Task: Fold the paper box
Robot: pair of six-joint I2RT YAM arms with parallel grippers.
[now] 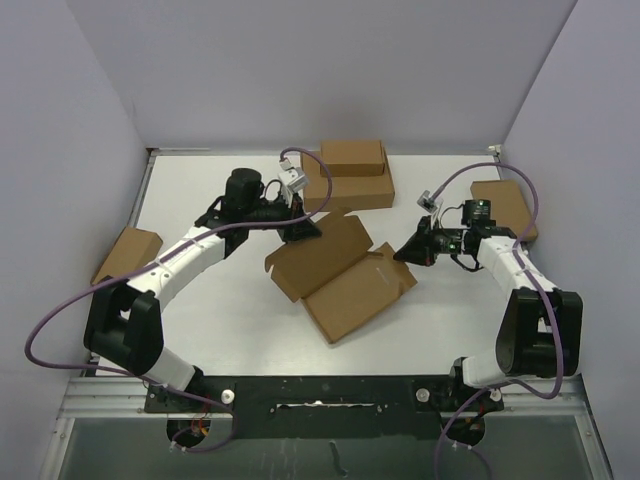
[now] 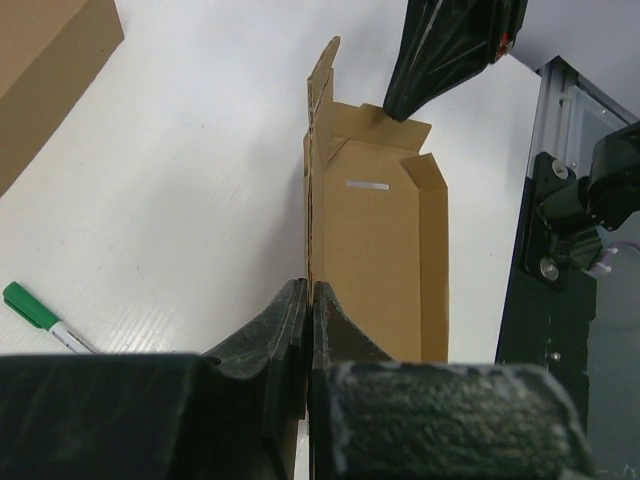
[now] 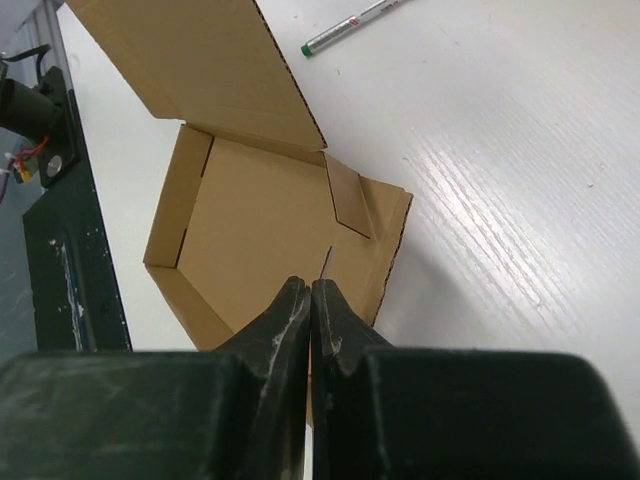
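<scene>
The paper box (image 1: pixel 350 290) lies open in the middle of the table, a flat brown die-cut mailer with its side flaps partly raised. Its lid panel (image 3: pixel 200 60) tilts up from the fold. My left gripper (image 1: pixel 303 228) is at the far edge of that panel. In the left wrist view, my left gripper (image 2: pixel 310 290) is shut on the thin cardboard, which I see edge-on. My right gripper (image 1: pixel 402 255) is at the box's right end. In the right wrist view, my right gripper (image 3: pixel 311 285) is shut on the end flap over the box base (image 3: pixel 260 230).
Two stacked brown boxes (image 1: pixel 350 175) stand at the back, another brown box (image 1: pixel 505 205) at the right and one (image 1: pixel 128 250) at the left table edge. A green-capped pen (image 2: pixel 30 305) lies on the white table (image 1: pixel 230 300) beyond the paper box.
</scene>
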